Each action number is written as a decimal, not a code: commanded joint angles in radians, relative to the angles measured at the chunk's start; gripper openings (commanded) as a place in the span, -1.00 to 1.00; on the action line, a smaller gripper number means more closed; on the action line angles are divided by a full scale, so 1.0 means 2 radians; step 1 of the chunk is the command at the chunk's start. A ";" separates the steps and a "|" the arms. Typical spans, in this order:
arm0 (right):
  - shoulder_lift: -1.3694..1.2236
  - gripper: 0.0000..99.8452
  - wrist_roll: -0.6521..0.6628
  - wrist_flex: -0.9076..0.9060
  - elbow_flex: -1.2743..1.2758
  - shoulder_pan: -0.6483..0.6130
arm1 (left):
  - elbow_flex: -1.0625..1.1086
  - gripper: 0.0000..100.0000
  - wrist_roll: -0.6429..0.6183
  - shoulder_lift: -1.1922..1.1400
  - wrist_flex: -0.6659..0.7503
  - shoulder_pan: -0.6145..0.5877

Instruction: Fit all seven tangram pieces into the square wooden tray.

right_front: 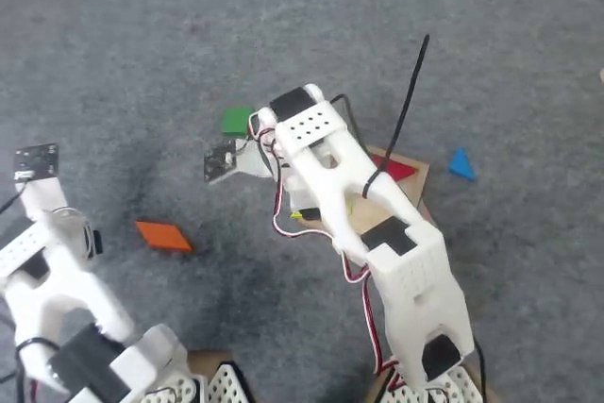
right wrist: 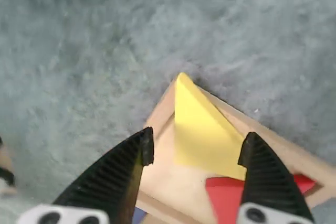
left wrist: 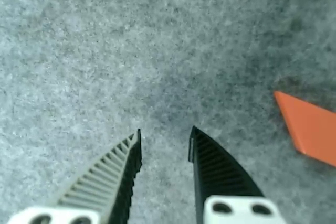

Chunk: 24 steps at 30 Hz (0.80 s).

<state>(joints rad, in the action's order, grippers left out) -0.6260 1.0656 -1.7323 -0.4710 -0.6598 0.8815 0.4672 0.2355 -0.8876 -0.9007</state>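
The right gripper (right wrist: 199,132) hangs empty, its jaws spread wide over one corner of the square wooden tray (right wrist: 160,111). One jaw stands to either side of the flat yellow triangle (right wrist: 194,111) lying askew over that corner, with a flat red piece (right wrist: 231,195) right against it. In the high view the tray (right_front: 415,175) sits right of centre, largely covered by the right arm.

Three pieces lie loose on the grey felt-like cloth (right_front: 142,63): a flat green piece (right_front: 236,121) above centre, a flat orange parallelogram (right_front: 163,235) left of centre, and a small blue triangle (right_front: 461,164) just right of the tray. The left gripper (left wrist: 165,129) is also empty, its jaws a narrow gap apart over bare cloth, with the orange parallelogram (left wrist: 310,129) near it.

The likeliest trouble is at the tray. If the right gripper drops here, a jaw tip could catch the rim and shove the tray, or knock the yellow triangle further askew. The loose pieces are thin and lie flat on soft cloth, so closing jaws may skid one away rather than lift it. The parallelogram probably fits only one way up, and forcing it in could jam its neighbours. With the arm masking the tray from above, a bad fit could go unnoticed.
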 commanded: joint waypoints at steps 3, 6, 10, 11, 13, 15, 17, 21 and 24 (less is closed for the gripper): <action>0.002 -0.47 -0.107 0.021 -0.018 -0.007 | -0.002 -0.70 0.007 0.021 0.008 -0.002; -0.015 -0.47 -0.124 0.034 -0.017 -0.005 | -0.002 -0.70 0.007 0.021 0.008 -0.002; -0.038 -0.47 -0.124 0.033 -0.018 -0.003 | -0.002 -0.70 0.007 0.021 0.008 -0.002; -0.042 -0.47 -0.124 0.033 -0.019 -0.001 | -0.002 -0.70 0.007 0.021 0.008 -0.002; -0.045 -0.47 -0.122 0.033 -0.019 0.008 | -0.002 -0.70 0.007 0.021 0.008 -0.002; -0.044 -0.47 -0.122 0.038 -0.019 0.016 | -0.002 -0.70 0.007 0.021 0.008 -0.002; -0.044 -0.47 -0.120 0.048 -0.022 0.024 | -0.002 -0.70 0.007 0.021 0.008 -0.002; -0.047 -0.47 -0.107 0.043 -0.051 0.034 | -0.002 -0.70 0.007 0.021 0.008 -0.002; -0.044 -0.47 -0.107 0.013 -0.069 0.036 | -0.002 -0.70 0.007 0.021 0.008 -0.002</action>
<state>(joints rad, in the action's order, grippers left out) -0.7273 0.8385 -1.6556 -0.5401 -0.6153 0.8815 0.4672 0.2355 -0.8876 -0.9007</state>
